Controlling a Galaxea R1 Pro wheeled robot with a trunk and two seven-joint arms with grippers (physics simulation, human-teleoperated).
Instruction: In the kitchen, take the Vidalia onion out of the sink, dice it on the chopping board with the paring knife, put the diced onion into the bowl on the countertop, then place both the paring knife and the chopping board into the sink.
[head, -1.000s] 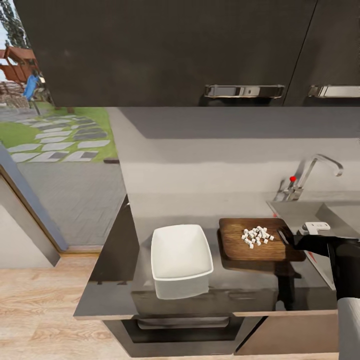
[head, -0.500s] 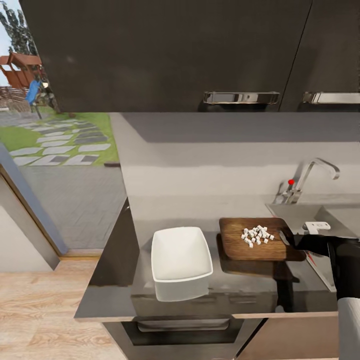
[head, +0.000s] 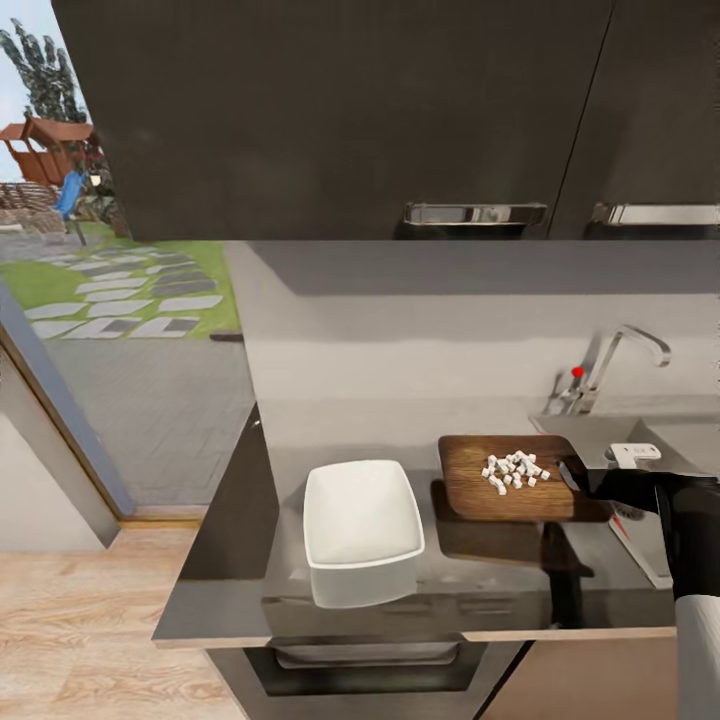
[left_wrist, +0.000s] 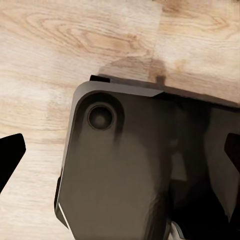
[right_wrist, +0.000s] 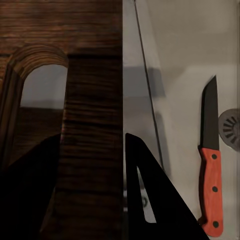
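The dark brown chopping board (head: 480, 492) carries a heap of white diced onion (head: 514, 471) and hangs a little above the grey countertop (head: 330, 430), casting a shadow below. My right gripper (head: 572, 478) is shut on the board's right edge; in the right wrist view the board (right_wrist: 92, 75) sits between my right gripper (right_wrist: 92, 140) jaws. The white bowl (head: 362, 515) stands left of the board. The paring knife (right_wrist: 210, 180), red-handled, lies in the sink (right_wrist: 180, 60) beside the drain. My left gripper (left_wrist: 120, 155) is open over the floor.
The sink (head: 600, 425) with its chrome tap (head: 610, 365) lies right of the board. Dark wall cabinets (head: 350, 110) hang overhead. A glass door to a garden (head: 100, 290) is at the left, wood floor (head: 90, 620) below. My own dark base (left_wrist: 130, 175) is under the left gripper.
The head view has shifted, so the counter and tap sit lower in the picture. The board stays level with my right gripper and its shadow has grown: it has risen off the countertop.
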